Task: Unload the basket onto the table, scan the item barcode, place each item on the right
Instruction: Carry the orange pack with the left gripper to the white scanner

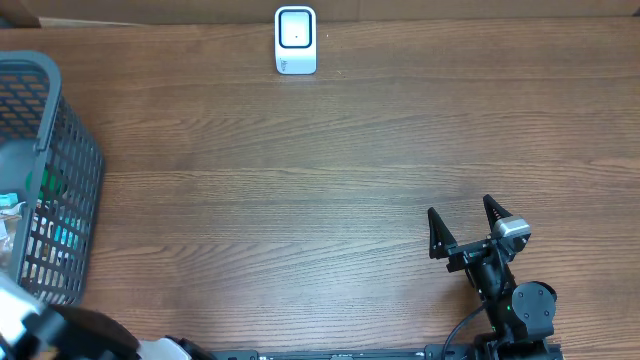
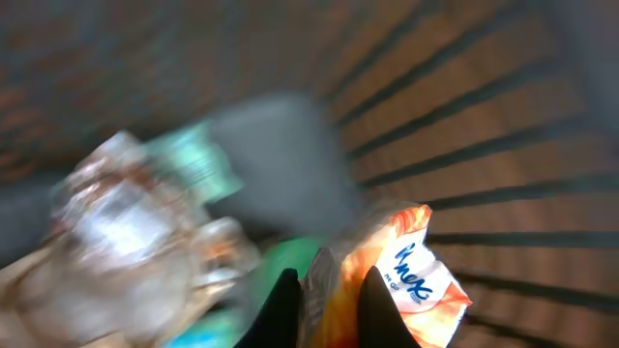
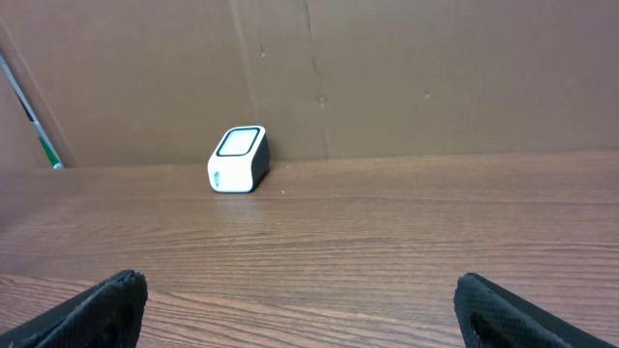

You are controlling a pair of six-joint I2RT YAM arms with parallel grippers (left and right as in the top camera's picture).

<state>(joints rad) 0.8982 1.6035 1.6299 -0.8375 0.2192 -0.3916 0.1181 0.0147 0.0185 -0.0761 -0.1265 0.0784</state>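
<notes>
Pinches an orange-and-white packet (image 2: 414, 278) in the left gripper (image 2: 331, 307), jaws pressed onto its crumpled edge, up above the grey mesh basket (image 1: 72, 170) at the table's near left (other contents blurred: clear plastic, something green). Holds the right gripper (image 1: 461, 212) spread wide, empty, low over the wooden table (image 1: 300, 200) at near right. Faces the white scanner (image 1: 296, 40) at the far edge, well apart from both.

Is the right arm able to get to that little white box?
Probably yes: the right gripper is open and only bare table lies between it and the white scanner, though that's far away.
</notes>
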